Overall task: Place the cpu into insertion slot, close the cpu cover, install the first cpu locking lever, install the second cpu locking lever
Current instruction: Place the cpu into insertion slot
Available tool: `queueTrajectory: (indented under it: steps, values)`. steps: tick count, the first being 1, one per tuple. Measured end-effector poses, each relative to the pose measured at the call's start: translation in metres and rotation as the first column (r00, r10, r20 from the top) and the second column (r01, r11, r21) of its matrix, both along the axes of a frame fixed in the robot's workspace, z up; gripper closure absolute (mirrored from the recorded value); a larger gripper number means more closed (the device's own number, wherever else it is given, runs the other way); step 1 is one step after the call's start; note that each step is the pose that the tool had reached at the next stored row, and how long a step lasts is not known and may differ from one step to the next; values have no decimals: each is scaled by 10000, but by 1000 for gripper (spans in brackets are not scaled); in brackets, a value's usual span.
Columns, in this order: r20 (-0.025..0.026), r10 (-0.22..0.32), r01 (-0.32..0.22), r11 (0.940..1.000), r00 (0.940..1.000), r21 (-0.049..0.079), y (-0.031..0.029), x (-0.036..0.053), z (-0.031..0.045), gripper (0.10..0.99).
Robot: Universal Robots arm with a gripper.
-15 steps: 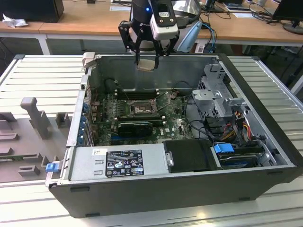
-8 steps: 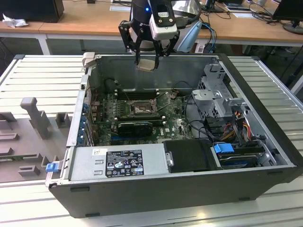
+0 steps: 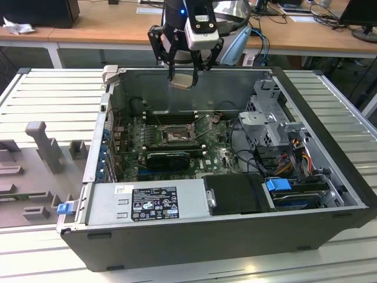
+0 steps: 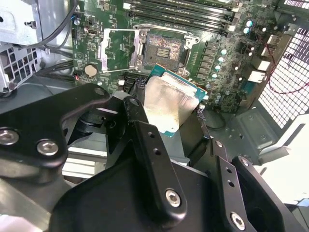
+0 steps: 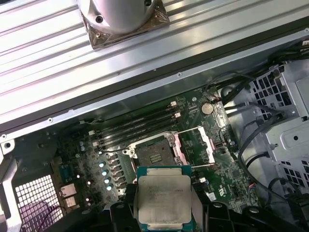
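Black fingers (image 4: 149, 145) of the hand (image 4: 169, 104) closest to the lens in the second wrist view, clamped on the cpu (image 4: 170, 111) by two opposite edges. Pale silvery face of the chip turned toward both wrist cameras, with a green rim showing around it. Touches nothing but the fingers.

From the exterior view: hangs in the air in front of the far wall of the open computer case (image 3: 235, 236), well apart from the green motherboard (image 3: 221, 156) down on the case floor.

Near the middle of the motherboard, the insertion slot (image 5: 155, 153), just beside the long black memory slots (image 5: 137, 121). Uncovered, with its dark contact field bare inside the metal rim. Just beside it, the cpu cover (image 5: 210, 149), swung open on the side toward the drive cage (image 3: 265, 118), with green board visible through its square window. From both wrist views, chip and slot near each other but apart.

Under it all, the ribbed metal counter (image 3: 47, 88), carrying the case on its side with the open face up and the near wall close to the counter's near edge.
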State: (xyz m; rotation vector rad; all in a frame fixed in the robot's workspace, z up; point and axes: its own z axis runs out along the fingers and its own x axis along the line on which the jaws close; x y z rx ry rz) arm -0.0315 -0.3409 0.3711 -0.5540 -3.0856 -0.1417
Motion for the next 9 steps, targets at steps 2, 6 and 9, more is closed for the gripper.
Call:
queueTrajectory:
  steps: [2,6,9]
  values:
    - [0,-47,47,10000,10000,1,0,0,-1,553]
    - [0,-159,159,9999,9999,0,0,0,-1,553]
    - [0,-280,280,9996,9996,1,0,0,-3,553]
